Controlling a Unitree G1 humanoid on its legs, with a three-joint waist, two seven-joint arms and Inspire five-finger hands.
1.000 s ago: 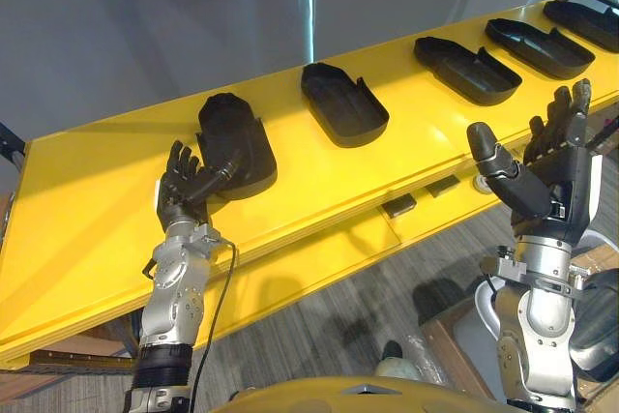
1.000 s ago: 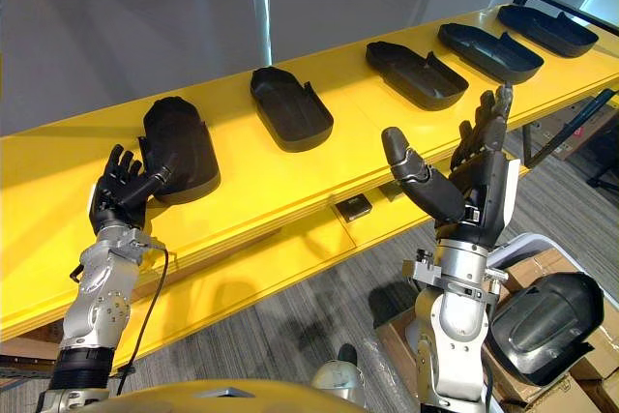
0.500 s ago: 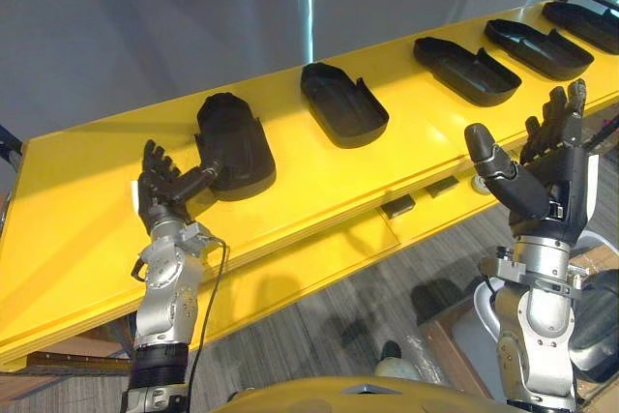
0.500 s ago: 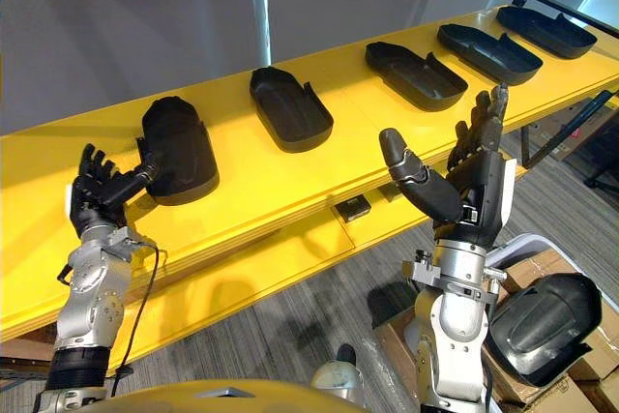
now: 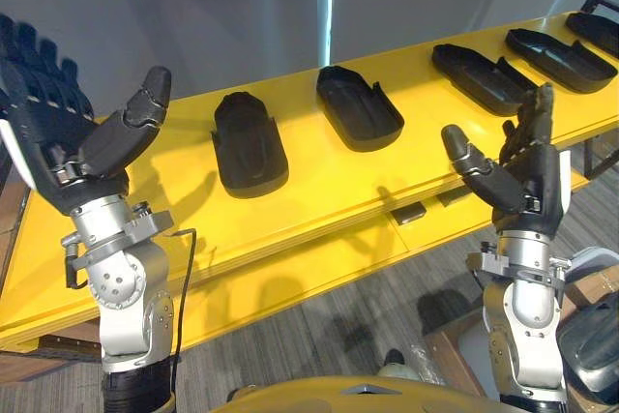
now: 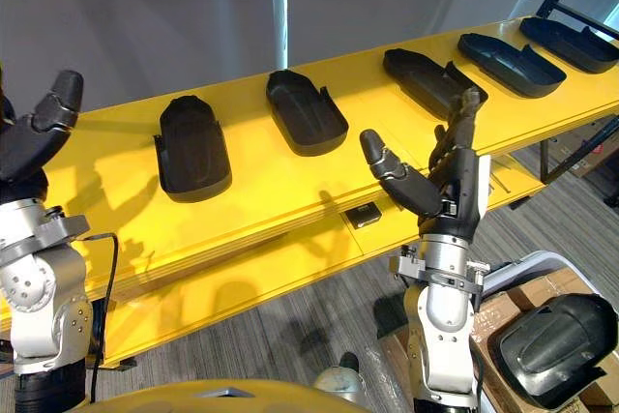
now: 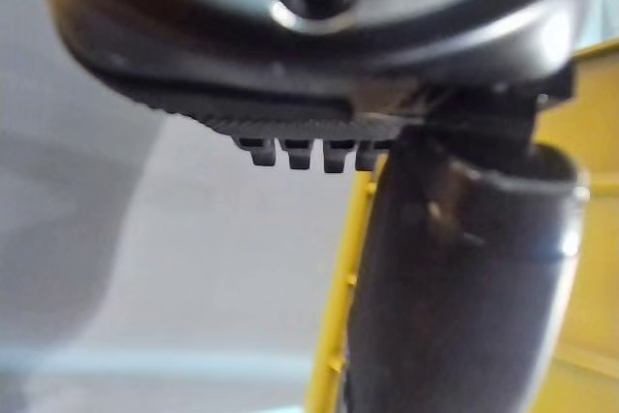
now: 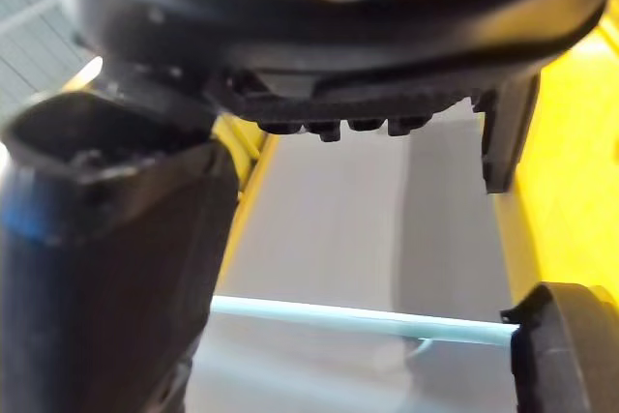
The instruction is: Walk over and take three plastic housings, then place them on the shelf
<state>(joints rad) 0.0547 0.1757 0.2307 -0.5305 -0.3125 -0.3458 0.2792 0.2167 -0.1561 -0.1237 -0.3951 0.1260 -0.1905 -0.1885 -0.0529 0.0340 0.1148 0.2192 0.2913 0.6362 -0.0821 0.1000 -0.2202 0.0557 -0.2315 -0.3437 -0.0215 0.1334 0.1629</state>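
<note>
Grey wall stands behind a long yellow shelf [image 5: 319, 195]. Five black plastic housings lie in a row on top of it, each one apart from the next. The first housing [image 5: 250, 145] lies with its hollow side up. The second housing [image 5: 360, 108] lies with its hollow side up, like a little boat. The third housing [image 5: 486, 78], the fourth housing [image 5: 561, 46] and the fifth housing [image 5: 600, 31] lie farther along to the right, also hollow side up.

The left hand [image 5: 58, 123] is held up high in front of the shelf's left end. Its fingers are straight and spread, its thumb sticks out, and it holds nothing. The right hand [image 5: 527, 176] is held up in front of the shelf's edge, below the third housing. Its fingers point straight up, its thumb sticks out to the side, and it holds nothing too.

One more housing [image 6: 551, 336] lies low down on the right, on top of brown boxes in a grey-white bin.
</note>
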